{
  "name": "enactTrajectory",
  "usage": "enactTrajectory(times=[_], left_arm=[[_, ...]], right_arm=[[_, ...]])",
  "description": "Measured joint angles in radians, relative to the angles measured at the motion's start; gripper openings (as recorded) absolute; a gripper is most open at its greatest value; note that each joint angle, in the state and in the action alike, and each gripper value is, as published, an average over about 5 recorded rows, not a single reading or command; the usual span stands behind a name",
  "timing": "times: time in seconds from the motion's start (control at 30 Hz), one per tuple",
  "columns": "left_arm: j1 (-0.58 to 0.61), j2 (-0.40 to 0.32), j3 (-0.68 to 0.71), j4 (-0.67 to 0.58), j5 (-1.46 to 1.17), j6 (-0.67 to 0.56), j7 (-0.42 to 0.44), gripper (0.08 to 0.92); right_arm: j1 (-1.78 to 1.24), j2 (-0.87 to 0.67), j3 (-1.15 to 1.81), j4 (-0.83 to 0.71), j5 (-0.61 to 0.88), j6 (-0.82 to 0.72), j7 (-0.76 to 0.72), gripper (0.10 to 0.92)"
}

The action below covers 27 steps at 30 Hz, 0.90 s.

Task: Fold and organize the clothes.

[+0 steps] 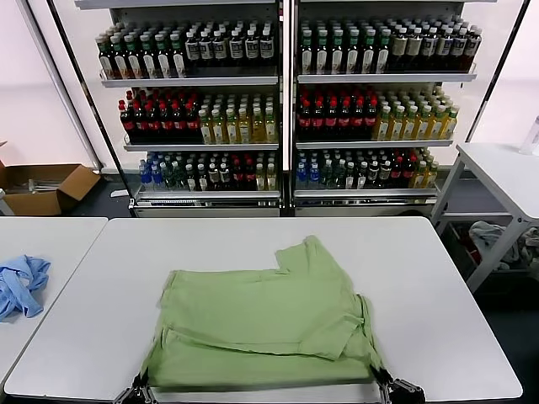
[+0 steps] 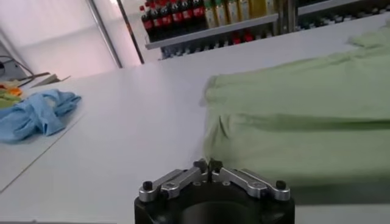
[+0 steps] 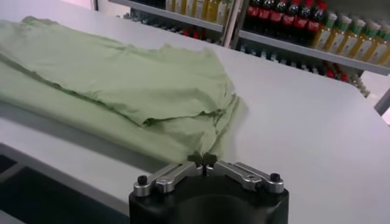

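Shirt (image 1: 261,328) at table's (image 1: 438,337) near edge; grippers (image 2: 208,168) (image 3: 202,161) prob. pinched, both corners.

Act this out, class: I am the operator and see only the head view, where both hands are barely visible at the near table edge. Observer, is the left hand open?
Observer: No. In its wrist view the left hand has its jaws closed tip to tip, right at the near corner of the green shirt. I cannot tell whether any cloth is caught between them.
Operator: And the right hand?
Observer: The right hand is also closed tip to tip, with the shirt's other near corner tapering down to the tips. Again, I cannot tell whether it pinches the cloth.
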Motion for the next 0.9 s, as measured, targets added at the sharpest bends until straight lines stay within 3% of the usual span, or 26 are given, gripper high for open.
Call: enactTrajectory(times=[0.37,0.57,0.7,0.9], left_arm=[[-0.025,0.003,-0.017,-0.042,0.044,-0.011,0.003,0.546],[-0.1,-0.012,-0.024,-0.083,0.044,0.011,0.041,0.711],[-0.184,-0.025,-0.027,-0.087,0.02,0.032,0.104,0.806],[-0.331,-0.029,-0.051,-0.046,-0.058,0.067,0.233,0.822]], right_arm=[[-0.039,-0.001,0.032,0.099,0.032,-0.012,0.024,0.632],[0.063,-0.014,0.057,0.109,0.102,-0.026,0.001,0.79],[0.203,-0.03,0.052,0.06,0.174,-0.038,-0.034,0.82],[0.48,-0.039,-0.004,-0.084,0.304,-0.066,-0.098,0.823]])
